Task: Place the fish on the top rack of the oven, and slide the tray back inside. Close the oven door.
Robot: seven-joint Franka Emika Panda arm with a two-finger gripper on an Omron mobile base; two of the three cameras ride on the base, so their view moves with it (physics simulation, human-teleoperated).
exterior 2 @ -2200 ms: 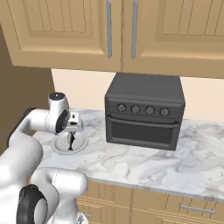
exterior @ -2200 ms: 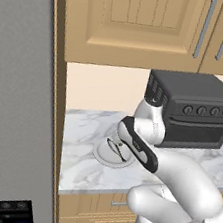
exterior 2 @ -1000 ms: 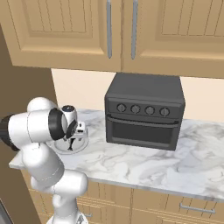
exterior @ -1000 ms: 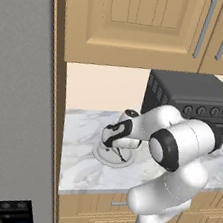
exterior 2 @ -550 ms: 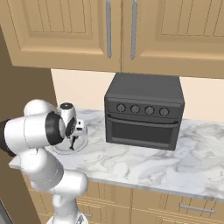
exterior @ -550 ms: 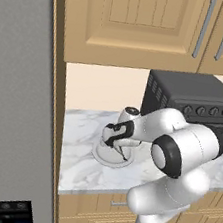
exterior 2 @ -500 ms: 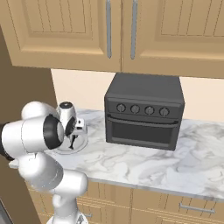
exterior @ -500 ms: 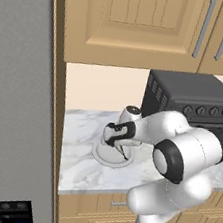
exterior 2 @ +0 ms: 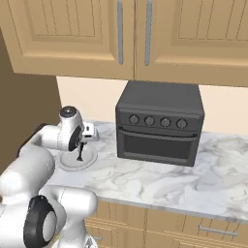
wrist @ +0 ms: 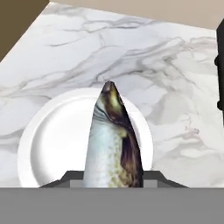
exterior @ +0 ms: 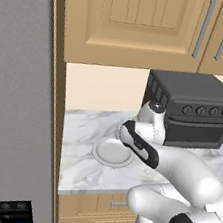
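claw pinching fish | hanging nose-down above plate, apart from it | plate on marble worktop, left of black toaster oven

White marble counter, round plate, black toaster oven

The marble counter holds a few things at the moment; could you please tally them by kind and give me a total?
Round white plate: 1
Black toaster oven: 1
Total: 2
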